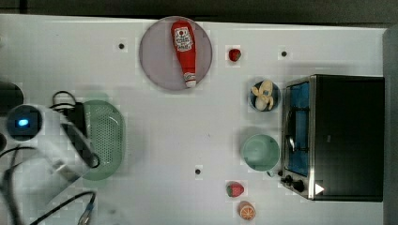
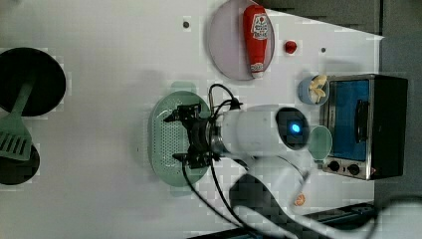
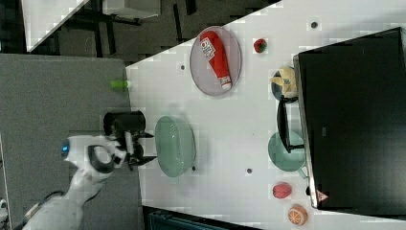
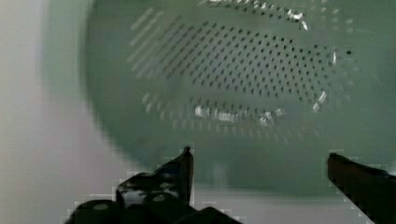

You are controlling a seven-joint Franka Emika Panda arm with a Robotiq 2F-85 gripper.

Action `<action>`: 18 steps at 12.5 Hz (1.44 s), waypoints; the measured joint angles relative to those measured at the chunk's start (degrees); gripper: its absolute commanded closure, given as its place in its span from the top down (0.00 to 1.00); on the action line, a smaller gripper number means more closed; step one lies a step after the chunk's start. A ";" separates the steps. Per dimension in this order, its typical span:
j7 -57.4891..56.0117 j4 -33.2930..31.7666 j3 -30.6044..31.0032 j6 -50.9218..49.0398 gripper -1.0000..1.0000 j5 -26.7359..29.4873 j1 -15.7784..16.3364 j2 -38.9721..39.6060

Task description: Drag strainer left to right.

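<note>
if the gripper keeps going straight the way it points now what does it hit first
Most likely the strainer: the open gripper points into its holed inside, fingers spread over the near rim. How far above it the gripper sits is hard to tell.

The top view looks straight down on the white worktop (image 1: pixel 169 140). The left view and the right view also look from high up, steeply downward, each turned differently. All three share the pale mint-green oval plastic strainer (image 1: pixel 110 136) and the black toaster oven (image 1: pixel 347 136). The wrist view looks from very near into the strainer's perforated inside.
</note>
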 measured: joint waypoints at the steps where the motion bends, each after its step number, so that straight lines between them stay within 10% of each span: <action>1: 0.78 -0.45 -1.73 2.27 1.00 -2.40 -0.01 2.42; 18: 6.55 -8.06 -12.06 9.60 1.00 -3.17 3.18 5.39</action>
